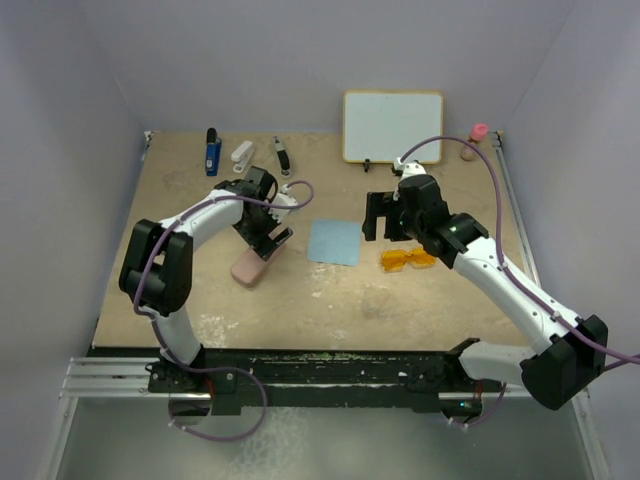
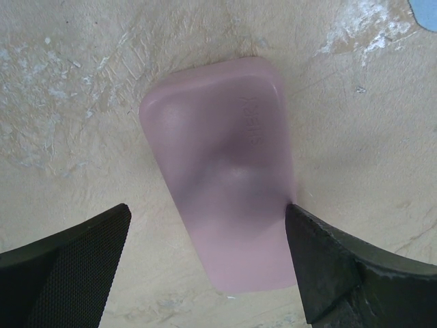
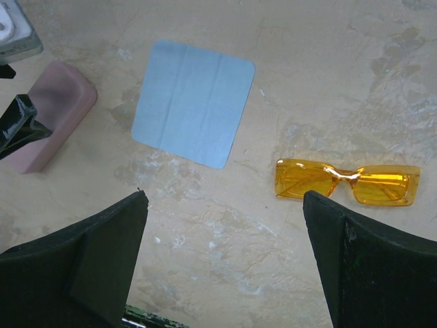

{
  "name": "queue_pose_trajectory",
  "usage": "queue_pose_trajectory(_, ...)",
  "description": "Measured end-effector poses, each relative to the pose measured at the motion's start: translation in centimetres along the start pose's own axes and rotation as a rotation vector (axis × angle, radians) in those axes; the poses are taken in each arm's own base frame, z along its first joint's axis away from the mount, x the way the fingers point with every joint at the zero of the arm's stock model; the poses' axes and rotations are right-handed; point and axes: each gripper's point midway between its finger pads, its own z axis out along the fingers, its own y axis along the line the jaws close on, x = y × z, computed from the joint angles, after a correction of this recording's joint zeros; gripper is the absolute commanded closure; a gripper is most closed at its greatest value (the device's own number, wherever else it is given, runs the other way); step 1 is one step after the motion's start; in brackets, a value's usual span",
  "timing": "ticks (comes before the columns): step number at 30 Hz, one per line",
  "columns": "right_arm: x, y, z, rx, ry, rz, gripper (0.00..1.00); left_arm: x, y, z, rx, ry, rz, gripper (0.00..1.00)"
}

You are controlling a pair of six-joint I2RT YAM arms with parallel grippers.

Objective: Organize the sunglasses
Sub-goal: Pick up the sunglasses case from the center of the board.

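Left gripper (image 2: 208, 208) is wide open and grips nothing. It hangs low over the pink case (image 2: 225, 171), one finger on each side. In the left wrist view, the finger at the right of the frame (image 2: 328, 266) meets the long edge of the case, while the other finger (image 2: 75, 266) stands apart from it, with bare worktop between. The case lies flat and closed. Right gripper (image 3: 225, 196) is also wide open and empty, held above the worktop (image 1: 330, 310) and touching nothing. The sunglasses (image 3: 347, 182) have an orange-amber frame and lenses. They lie flat on the worktop near the tip of the finger on the right of the right wrist view, free of both grippers. From the top camera they sit right of centre, just on the near side of the right gripper (image 1: 383, 215). A light blue cloth (image 3: 192, 102) is spread flat between the sunglasses and the case, touching neither. Along the far edge of the worktop: a whiteboard (image 1: 393, 126), a blue stapler (image 1: 213, 152) and a small pink-capped item (image 1: 478, 140) in the far right corner. A few other small items beside the stapler are too small to identify.
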Motion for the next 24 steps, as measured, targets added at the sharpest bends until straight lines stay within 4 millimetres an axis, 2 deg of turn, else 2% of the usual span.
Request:
queue_pose_trajectory(11,-0.1,0.2,0.0,-0.016,-0.001,0.003,0.00,0.4,-1.3,0.7,0.055,-0.003,0.000,0.02)
queue_pose_trajectory(24,0.3,0.2,0.2,-0.018,0.007,0.004,0.00,0.3,-1.1,1.0,0.038,-0.003,-0.028,0.02)
